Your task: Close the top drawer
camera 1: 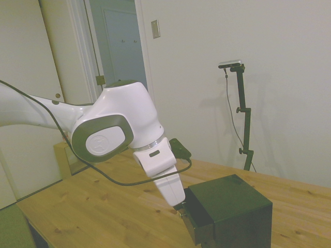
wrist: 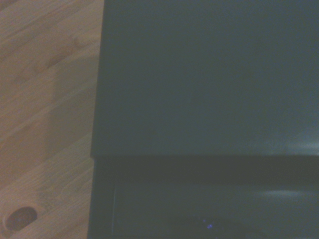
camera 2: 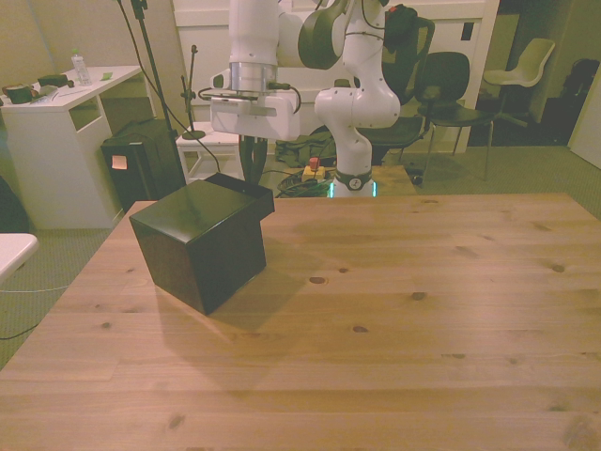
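Observation:
A small black cube cabinet point(camera 2: 199, 246) stands on the wooden table point(camera 2: 394, 310) at the front view's left. Its top drawer point(camera 2: 242, 195) sticks out a short way from the cabinet's far side. From the side, the top drawer point(camera 1: 192, 223) juts toward the arm from the cabinet point(camera 1: 232, 209). My gripper point(camera 1: 180, 208) hangs right at the drawer's front, and contact cannot be judged. From the front, the gripper point(camera 2: 251, 169) drops behind the drawer and its tips are hidden. Close up, the wrist camera looks down on the cabinet's top point(wrist: 204, 74) and the open drawer point(wrist: 199, 209).
The table stretches wide to the front view's right of the cabinet. Off the table stand a white desk point(camera 2: 66, 141), a black bin point(camera 2: 141, 164) and dark chairs point(camera 2: 441, 89). The table's edge point(camera 1: 26, 212) runs near the arm in the side view.

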Available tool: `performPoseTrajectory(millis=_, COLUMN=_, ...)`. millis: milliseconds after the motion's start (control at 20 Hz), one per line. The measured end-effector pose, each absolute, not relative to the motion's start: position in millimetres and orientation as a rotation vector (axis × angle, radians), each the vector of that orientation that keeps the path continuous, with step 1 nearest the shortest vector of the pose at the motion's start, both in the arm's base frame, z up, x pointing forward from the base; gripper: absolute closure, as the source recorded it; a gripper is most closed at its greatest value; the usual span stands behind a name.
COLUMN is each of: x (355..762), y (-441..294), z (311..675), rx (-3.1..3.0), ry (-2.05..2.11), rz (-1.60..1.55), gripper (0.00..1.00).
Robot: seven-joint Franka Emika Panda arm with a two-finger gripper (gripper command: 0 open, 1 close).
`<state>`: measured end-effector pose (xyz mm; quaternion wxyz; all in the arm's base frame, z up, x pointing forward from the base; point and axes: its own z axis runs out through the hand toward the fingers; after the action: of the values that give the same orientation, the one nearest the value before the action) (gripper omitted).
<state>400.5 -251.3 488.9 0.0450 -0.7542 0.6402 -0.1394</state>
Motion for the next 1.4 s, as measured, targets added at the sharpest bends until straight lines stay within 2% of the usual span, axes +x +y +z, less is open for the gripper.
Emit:
performPoseTrajectory(millis=550, x=411.6, y=-285.2, z=493.1, rx=-2.295, ry=1.986, rz=-0.466, gripper=1.0)
performPoseTrajectory(millis=1400, x=409.7, y=-293.3, z=492.3, rx=-2.321, ry=1.993, rz=-0.49, gripper=1.0)
